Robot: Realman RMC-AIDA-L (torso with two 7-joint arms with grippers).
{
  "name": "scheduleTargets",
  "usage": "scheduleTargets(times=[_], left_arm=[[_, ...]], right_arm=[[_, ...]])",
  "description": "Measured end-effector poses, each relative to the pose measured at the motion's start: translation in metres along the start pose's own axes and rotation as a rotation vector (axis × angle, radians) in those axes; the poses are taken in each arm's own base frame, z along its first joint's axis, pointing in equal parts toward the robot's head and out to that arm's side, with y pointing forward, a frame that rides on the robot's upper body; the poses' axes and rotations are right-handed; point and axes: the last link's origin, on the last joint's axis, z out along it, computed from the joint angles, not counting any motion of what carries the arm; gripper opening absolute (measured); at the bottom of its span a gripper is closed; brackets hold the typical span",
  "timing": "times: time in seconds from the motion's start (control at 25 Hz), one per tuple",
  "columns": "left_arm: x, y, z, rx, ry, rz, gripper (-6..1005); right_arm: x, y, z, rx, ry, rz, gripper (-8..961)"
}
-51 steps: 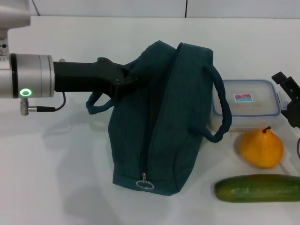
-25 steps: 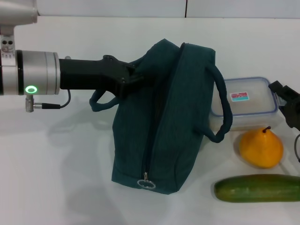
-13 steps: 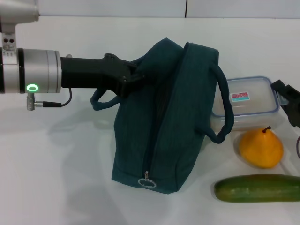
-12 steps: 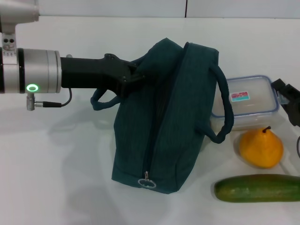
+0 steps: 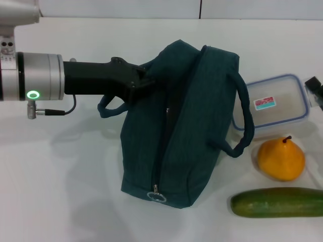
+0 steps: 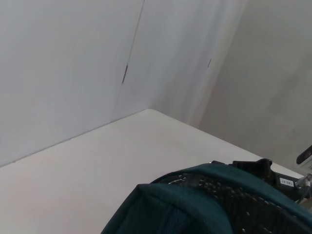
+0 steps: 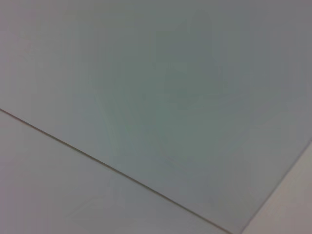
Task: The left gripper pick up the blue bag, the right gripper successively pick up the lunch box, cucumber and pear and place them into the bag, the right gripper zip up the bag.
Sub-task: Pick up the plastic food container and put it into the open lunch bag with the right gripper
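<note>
- Fingers of the left gripper (image 5: 146, 80) pinch the upper edge of the bag (image 5: 176, 126) in the head view, holding it upright on the worktop (image 5: 60, 176); its zipper pull (image 5: 156, 196) hangs at the near end.
- Right of the bag sits the lunch box (image 5: 275, 103), tilted; the pear (image 5: 281, 159) lies nearer, the cucumber (image 5: 277, 202) nearest.
- Only a black bit of the right gripper (image 5: 316, 91) shows at the frame edge beside the box; I cannot tell how its fingers stand.
- Left wrist view: teal fabric of the bag (image 6: 195, 207) fills the lower part, a wall (image 6: 73, 73) beyond.
- Right wrist view: only a pale blank surface.

A white table (image 5: 60, 171) meets pale wall panels (image 6: 73, 58) behind.
</note>
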Motion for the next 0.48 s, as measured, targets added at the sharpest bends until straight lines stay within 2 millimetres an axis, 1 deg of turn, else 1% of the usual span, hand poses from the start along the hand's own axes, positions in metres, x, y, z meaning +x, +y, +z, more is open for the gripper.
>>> scheduleTargets(times=[0.12,0.28,0.48], left_arm=[[0.001,0.0,-0.001,0.002,0.003,0.003,43],[0.001,0.0,-0.001,0.003,0.005,0.003,44],[0.004,-0.001,0.0,0.005,0.015,0.006,44]], right_arm=[[-0.007,0.0,-0.001,-0.014,-0.004,-0.034,95],[-0.017,0.003,-0.003,-0.05,-0.006,-0.103,94],[-0.033,0.014,-0.001,-0.138,-0.026,-0.182,94]])
